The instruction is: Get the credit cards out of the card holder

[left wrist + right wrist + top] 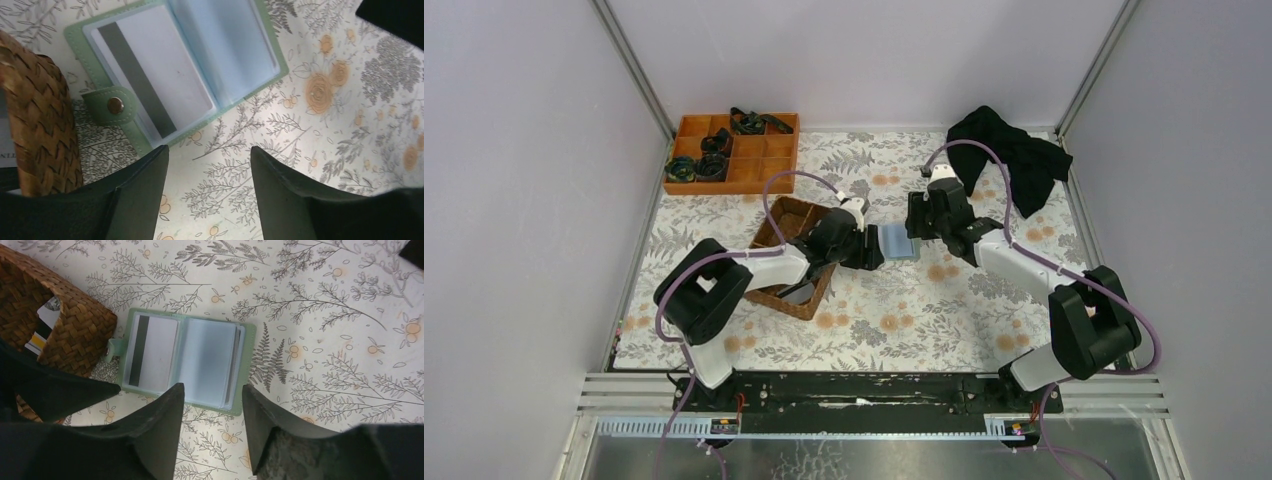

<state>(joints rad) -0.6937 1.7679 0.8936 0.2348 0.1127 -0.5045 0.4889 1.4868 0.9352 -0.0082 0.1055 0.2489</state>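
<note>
Card holder (185,365) lies open on surface (320,340), beside wicker basket (75,325); striped card (150,80) in one sleeve. My left tool (209,152) and right tool (212,390): both parted, empty.

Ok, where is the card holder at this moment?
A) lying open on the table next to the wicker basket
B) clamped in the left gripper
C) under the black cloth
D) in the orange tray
A: the card holder lies open on the table beside the wicker basket, a striped card showing in one sleeve.
</note>
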